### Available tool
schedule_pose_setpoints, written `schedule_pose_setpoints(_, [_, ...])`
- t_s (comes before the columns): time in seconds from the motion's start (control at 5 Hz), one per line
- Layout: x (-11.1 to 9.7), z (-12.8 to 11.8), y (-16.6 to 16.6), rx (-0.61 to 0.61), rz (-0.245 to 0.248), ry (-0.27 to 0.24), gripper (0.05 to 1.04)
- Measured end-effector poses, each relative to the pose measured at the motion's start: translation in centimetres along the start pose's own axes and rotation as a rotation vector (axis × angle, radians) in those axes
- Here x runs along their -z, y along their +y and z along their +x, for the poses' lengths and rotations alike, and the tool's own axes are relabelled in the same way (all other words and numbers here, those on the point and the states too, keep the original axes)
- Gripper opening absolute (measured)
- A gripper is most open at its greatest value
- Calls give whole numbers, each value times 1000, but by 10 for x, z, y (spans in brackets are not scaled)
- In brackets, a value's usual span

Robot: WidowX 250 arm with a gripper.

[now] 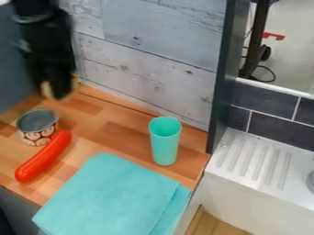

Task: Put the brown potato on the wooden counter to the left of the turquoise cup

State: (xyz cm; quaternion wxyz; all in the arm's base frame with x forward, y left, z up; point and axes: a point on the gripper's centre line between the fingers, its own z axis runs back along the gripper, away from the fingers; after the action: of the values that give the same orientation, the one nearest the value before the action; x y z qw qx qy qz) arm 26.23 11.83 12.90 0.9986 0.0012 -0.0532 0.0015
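The black gripper (59, 87) hangs blurred at the upper left, above the back of the wooden counter. Nearest to it, a little lower and to the left, stands an open tin (40, 127) with a printed side. A red sausage-shaped toy (43, 157) lies slanted just right of and in front of the tin. Upright near the counter's right side is a turquoise cup (164, 141). In front of the cup, a folded turquoise cloth (113, 197) lies flat over the counter's front part.
A grey plank wall (147, 69) rises behind the counter (116, 133). A dark upright panel (222, 78) stands at the counter's back right corner. Beyond it are dark tiles (270, 129) and a white ribbed drainboard (255, 160), with part of a sink at the right edge.
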Motion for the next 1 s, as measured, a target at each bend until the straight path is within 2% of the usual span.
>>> schedule_pose_setpoints(0.2, [34, 11, -37, 33, -2, 39, 530])
schedule_pose_setpoints(0.4, [54, 22, -47, 32, 35, 41, 530])
schedule_pose_setpoints(0.8, [83, 37, -33, 29, 84, 126, 530])
schedule_pose_setpoints(1.0, [96, 48, -25, 56, 97, 217, 530])
